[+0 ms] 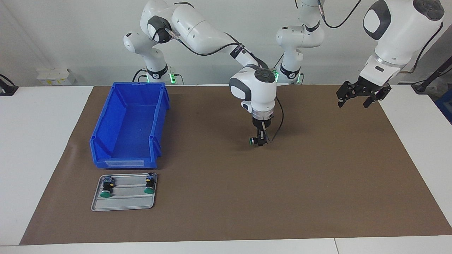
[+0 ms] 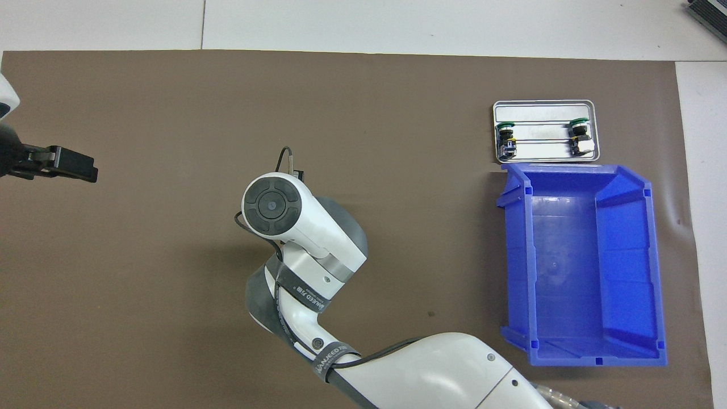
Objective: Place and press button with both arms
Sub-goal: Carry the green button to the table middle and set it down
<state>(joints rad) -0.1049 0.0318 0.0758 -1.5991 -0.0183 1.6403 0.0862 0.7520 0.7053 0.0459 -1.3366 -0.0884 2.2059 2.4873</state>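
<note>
So the right tool (image 1: pixel 260 141) is pinching the button (image 1: pixel 253 141) and hanging low over the middle of the brown mat (image 1: pixel 317 183), about level with the open front of the blue bin (image 1: pixel 129 123) but well apart from it, toward the left arm's end. Whether the button is already touching the mat I honestly can't tell; it looks just above it. From overhead you can't see the button at all, the right arm's wrist covers it.

The thing that matters here, I reckon: the button is held sideways. The green cap sticks out of the fingers toward the right arm's end of the desk, so its long axis runs along the desk, not up and down. If it gets set down like that, the cap faces away from the arm that's supposed to press it.

That arm is waiting. The left tool (image 1: pixel 354 101) hangs up in the air over the mat's edge at its own end, fingers spread wide, nothing in them, well apart from the button.

My guess is the button has to land cap up, or the presser must come round.

Two more green-capped buttons lie in the little metal tray (image 1: pixel 123 204) beside the bin, untouched.
</note>
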